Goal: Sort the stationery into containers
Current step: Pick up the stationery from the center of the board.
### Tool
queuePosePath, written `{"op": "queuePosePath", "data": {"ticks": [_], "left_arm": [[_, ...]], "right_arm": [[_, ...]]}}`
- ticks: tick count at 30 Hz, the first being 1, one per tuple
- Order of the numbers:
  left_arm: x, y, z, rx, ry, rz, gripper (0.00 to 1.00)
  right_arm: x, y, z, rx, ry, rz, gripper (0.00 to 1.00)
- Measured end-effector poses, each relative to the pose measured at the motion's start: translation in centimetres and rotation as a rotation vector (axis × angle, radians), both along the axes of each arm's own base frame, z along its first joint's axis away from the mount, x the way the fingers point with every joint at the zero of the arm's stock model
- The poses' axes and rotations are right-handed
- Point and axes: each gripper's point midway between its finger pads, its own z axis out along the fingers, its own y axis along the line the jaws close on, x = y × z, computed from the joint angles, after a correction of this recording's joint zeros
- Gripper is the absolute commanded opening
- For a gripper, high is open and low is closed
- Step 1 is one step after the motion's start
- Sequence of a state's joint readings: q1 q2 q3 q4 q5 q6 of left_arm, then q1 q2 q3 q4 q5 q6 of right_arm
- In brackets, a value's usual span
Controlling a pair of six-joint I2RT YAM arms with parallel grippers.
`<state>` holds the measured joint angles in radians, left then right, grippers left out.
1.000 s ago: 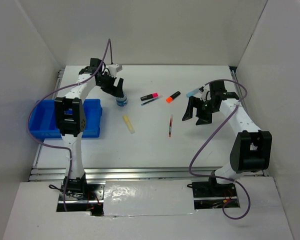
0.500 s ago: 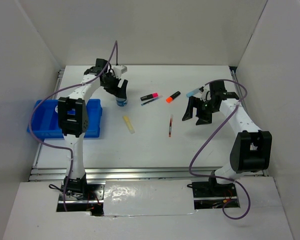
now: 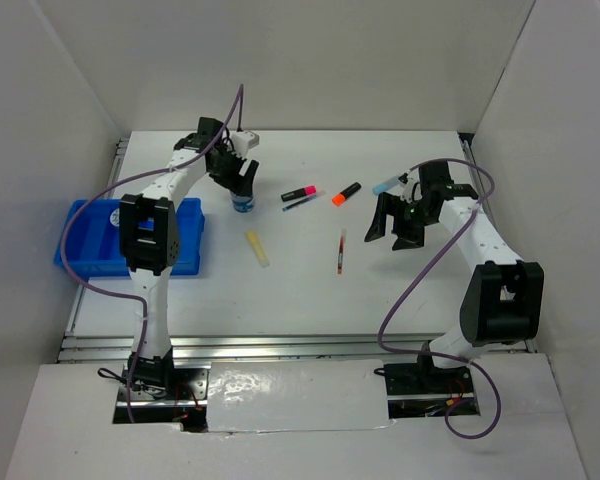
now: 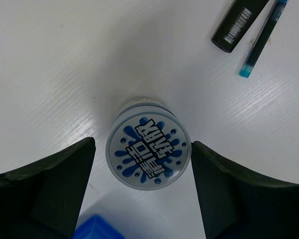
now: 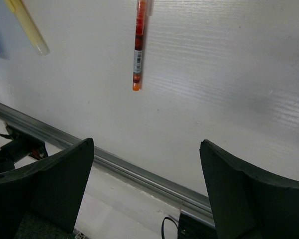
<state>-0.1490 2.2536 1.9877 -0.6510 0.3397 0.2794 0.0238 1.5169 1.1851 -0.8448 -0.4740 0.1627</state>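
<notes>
A round blue-white jar (image 3: pixel 242 205) stands on the white table right of the bright blue tray (image 3: pixel 90 240). My left gripper (image 3: pixel 238 180) hangs open just above it. In the left wrist view the jar (image 4: pixel 148 152) lies between the fingers (image 4: pixel 50 184), untouched. A pink marker (image 3: pixel 300 192), dark pen (image 3: pixel 302 203), orange-black marker (image 3: pixel 346 193), pale yellow marker (image 3: pixel 257 248) and red pen (image 3: pixel 340 251) lie mid-table. A light blue marker (image 3: pixel 385 184) lies beside my right gripper (image 3: pixel 395 222), which is open and empty.
The right wrist view shows the red pen (image 5: pixel 138 45), the yellow marker (image 5: pixel 27 27) and the metal rail (image 5: pixel 139 172) at the table's near edge. The left wrist view shows the pink marker's black end (image 4: pixel 239 22), the dark pen (image 4: pixel 261 42) and a tray corner (image 4: pixel 102 231).
My left arm has shifted a little to the right and its gripper has turned over the jar. The right arm and the loose items have not moved.
</notes>
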Motion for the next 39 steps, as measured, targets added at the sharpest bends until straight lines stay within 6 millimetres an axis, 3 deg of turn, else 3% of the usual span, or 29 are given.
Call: {"op": "queuePosePath", "data": {"ticks": [13,18,28,33,36,39], "left_arm": [[0.0,0.1,-0.1,0.020,-0.005,-0.002,0.55],[0.0,0.1,-0.1,0.021,-0.004,-0.003,0.30],[-1.2,-0.1,0.6,0.005,0.048,-0.008,0.13],[-2.3,0.1,4.1,-0.047,0.038,0.007,0.04],[-3.1,1.0,8.2,-0.111,0.002,0.029,0.01],[-3.9,3.8,12.7,-0.169,-0.056,0.079,0.00]], "right_arm": [[0.0,0.0,0.0,0.000,0.000,0.000,0.91],[0.0,0.0,0.0,0.000,0.000,0.000,0.90],[0.0,0.1,0.0,0.006,-0.002,0.003,0.90],[0.0,0.1,0.1,0.008,-0.003,0.004,0.90],[0.0,0.2,0.1,0.010,-0.004,0.005,0.90],[0.0,0.2,0.1,0.011,-0.003,0.005,0.89]]}}
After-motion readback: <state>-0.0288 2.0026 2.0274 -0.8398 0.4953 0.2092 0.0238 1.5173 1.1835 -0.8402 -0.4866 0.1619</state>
